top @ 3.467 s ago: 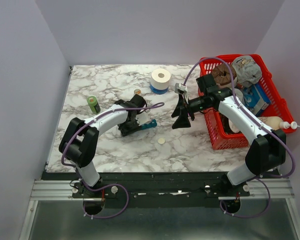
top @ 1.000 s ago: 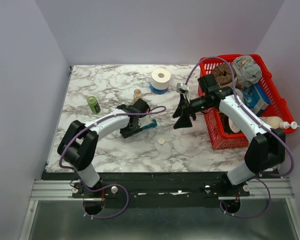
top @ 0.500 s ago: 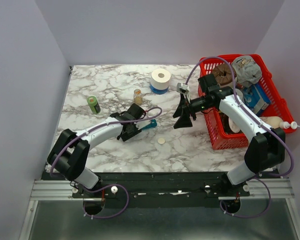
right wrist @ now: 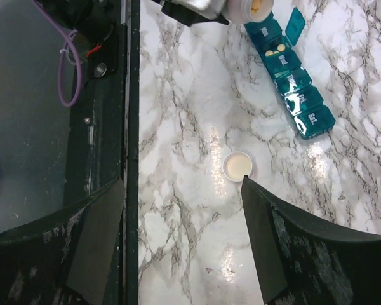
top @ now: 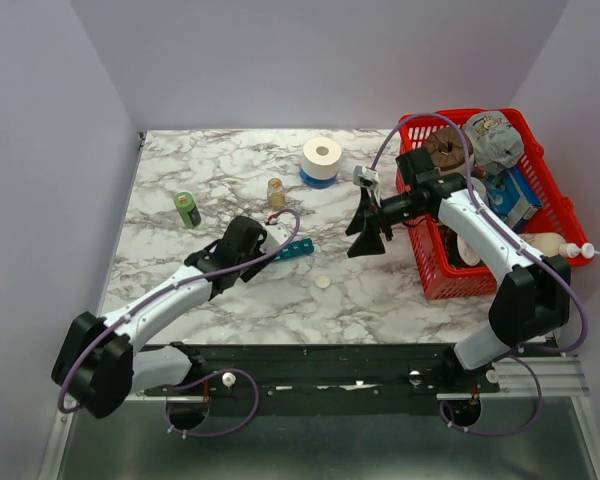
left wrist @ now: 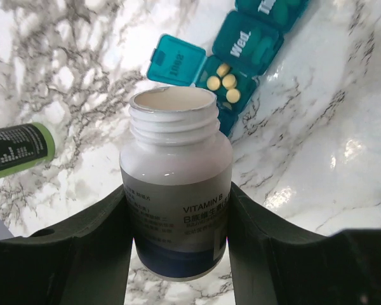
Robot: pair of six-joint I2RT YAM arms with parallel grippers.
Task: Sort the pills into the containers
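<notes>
Over the glossy, veined marble tabletop [top: 170,170], my right gripper [right wrist: 181,184] is hovering, fingers spread and empty. My left gripper [left wrist: 178,213] is clamping a smooth white cylindrical vitamin B bottle [left wrist: 176,159], uncapped, near the teal plastic pill organizer [left wrist: 257,35]. Round yellow pills [left wrist: 221,81] are lying in its one open square compartment.

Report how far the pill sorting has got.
Done: the cap is off, and four pills lie in one open compartment of the pill organizer. In hand: the left gripper holds the open bottle. Left: the other compartments visible are shut; the right gripper hangs open.
</notes>
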